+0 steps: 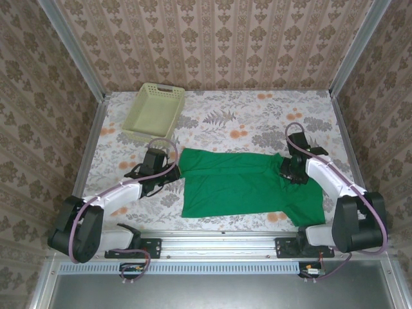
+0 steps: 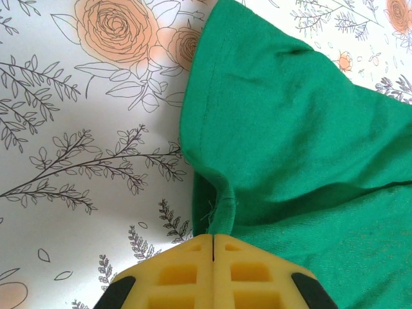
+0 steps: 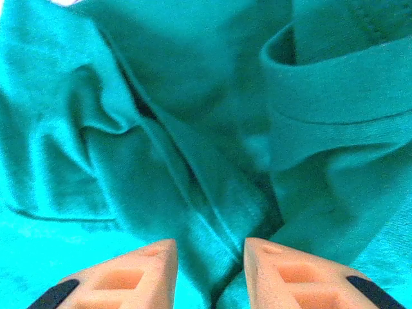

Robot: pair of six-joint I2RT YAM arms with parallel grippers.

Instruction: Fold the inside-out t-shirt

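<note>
t-shirt [image 1: 244,187], bright green, lies spread across near middle of flowered counter [image 1: 257,109]. left fingers [image 2: 187,270] clenched on its far left edge, cloth drawn up in a ridge. right fingers [image 3: 141,264] parted over bunched folds at its far right. basket [image 1: 154,109] far left, apart.

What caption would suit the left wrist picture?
The left gripper shut on the green t-shirt, over the floral tablecloth.

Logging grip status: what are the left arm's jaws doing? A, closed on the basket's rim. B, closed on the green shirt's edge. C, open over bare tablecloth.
B: the left gripper has its jaws pressed together, pinching a fold at the edge of the t-shirt.
</note>
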